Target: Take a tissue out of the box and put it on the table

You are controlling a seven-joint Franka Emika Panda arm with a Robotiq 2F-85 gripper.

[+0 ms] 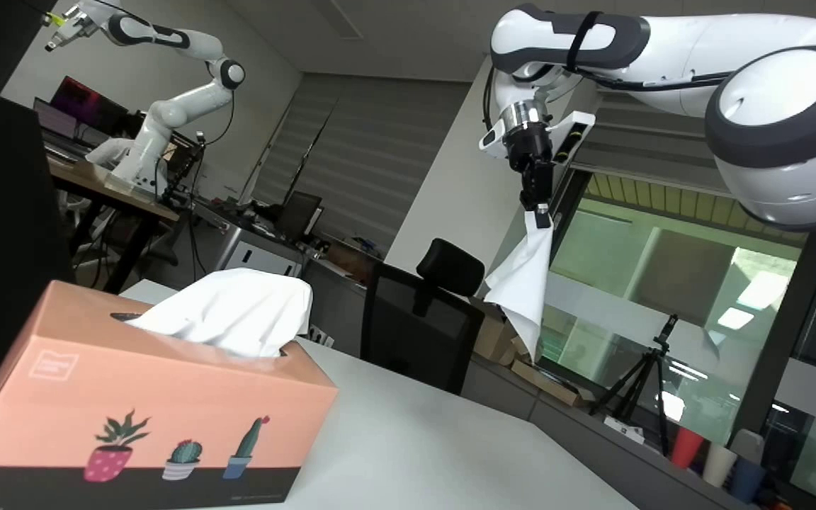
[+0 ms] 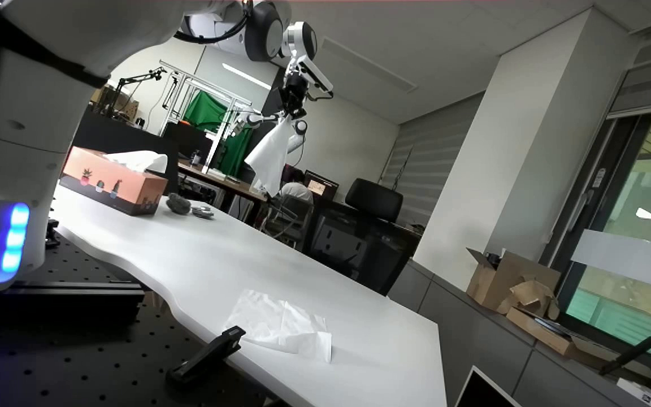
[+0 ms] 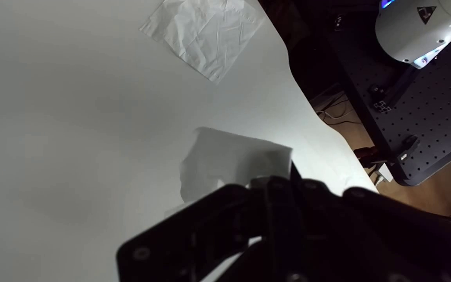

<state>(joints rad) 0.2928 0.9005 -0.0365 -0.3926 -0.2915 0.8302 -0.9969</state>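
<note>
While pinching the tissue point(image 1: 525, 283) in the closed gripper point(image 1: 541, 214), above the table point(image 2: 218, 260) and apart from the box point(image 1: 156, 397), probably needing slow lowering beside the crumpled sheet point(image 2: 283, 327), releasing only after draping.

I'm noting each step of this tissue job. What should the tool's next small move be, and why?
Probably lower the tool toward the table without letting go: the held tissue hangs in the air in both exterior views, and the wrist view shows the table below it, with a wrinkled tissue already lying there.
</note>
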